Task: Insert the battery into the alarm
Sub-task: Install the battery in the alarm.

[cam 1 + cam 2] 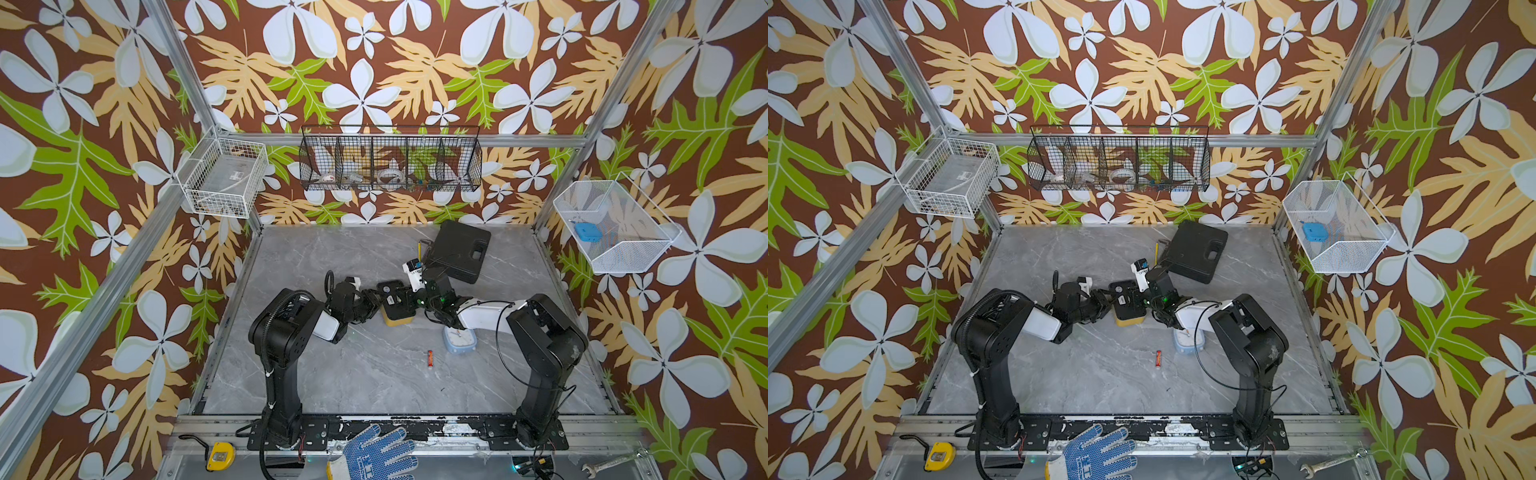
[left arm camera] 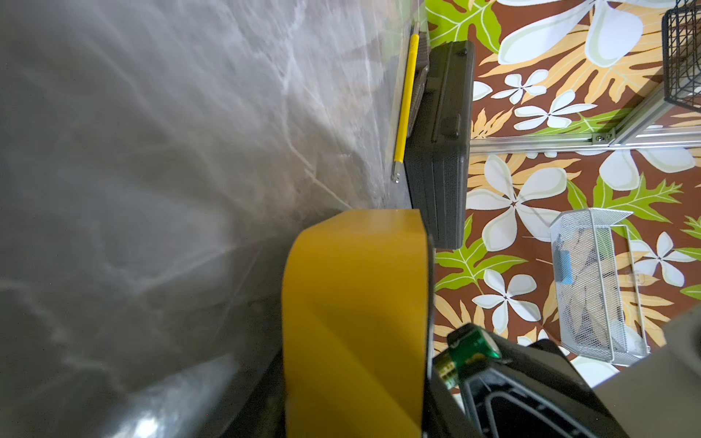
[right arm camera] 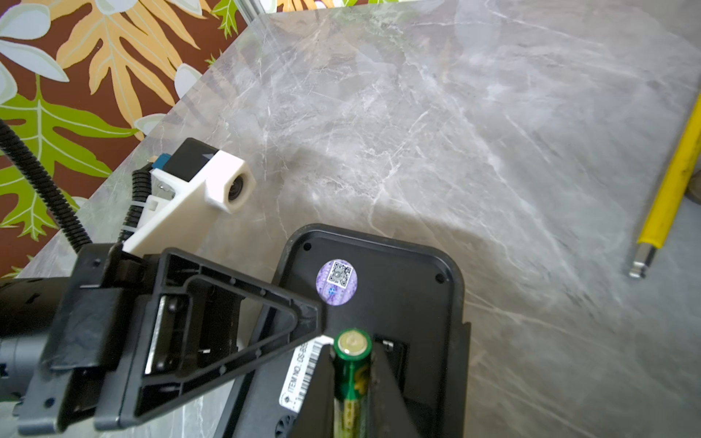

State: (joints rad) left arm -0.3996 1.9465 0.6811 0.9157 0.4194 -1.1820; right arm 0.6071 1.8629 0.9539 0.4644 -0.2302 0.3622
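The alarm (image 1: pixel 397 307) (image 1: pixel 1128 308) is yellow with a black back and sits at mid-table. My left gripper (image 1: pixel 376 305) (image 1: pixel 1106 303) is shut on its side; the left wrist view shows the yellow body (image 2: pixel 356 303) filling the space between the jaws. A green battery (image 3: pixel 351 364) (image 2: pixel 472 343) is held in my shut right gripper (image 3: pixel 351 398) (image 1: pixel 411 298), just above the alarm's black back (image 3: pixel 398 303). The battery's tip lies beside a small recess (image 3: pixel 392 349) in that back. A round purple sticker (image 3: pixel 337 282) lies farther along the back.
A red battery (image 1: pixel 430 358) lies loose on the marble. A light blue clock (image 1: pixel 459 341) sits under my right arm. A black case (image 1: pixel 459 251) and a yellow-handled tool (image 3: pixel 667 197) lie behind. Wire baskets (image 1: pixel 390 160) hang on the walls.
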